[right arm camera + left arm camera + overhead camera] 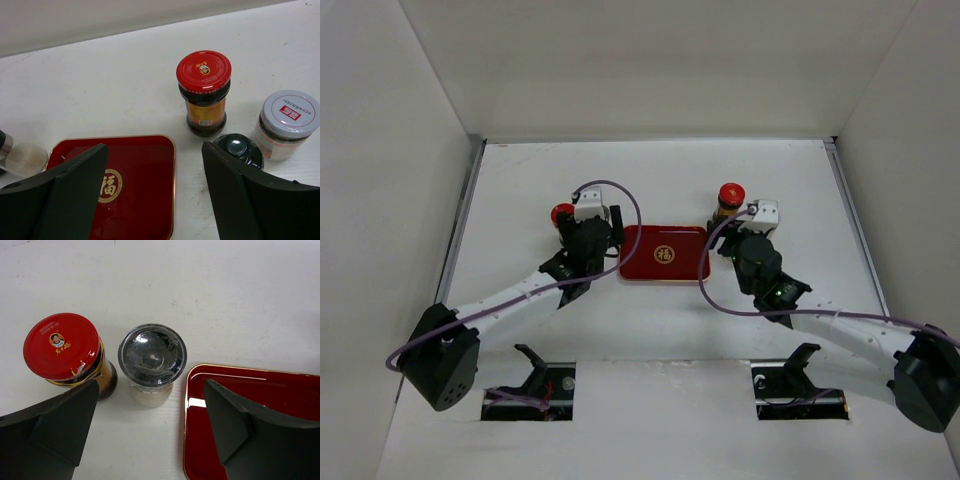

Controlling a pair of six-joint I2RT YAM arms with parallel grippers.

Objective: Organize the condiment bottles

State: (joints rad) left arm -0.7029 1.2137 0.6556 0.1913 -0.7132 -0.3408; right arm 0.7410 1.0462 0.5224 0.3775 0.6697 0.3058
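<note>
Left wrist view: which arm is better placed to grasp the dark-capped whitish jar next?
Probably left: its open fingers flank the dark-capped cylindrical jar of whitish contents; the right fingers hang beyond the flat red rectangular tray.

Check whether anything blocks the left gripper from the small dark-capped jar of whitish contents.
Nothing visible does: the dark-capped jar stands ahead of the open left gripper. The red-capped amber jar stands close beside it, not in front.
</note>
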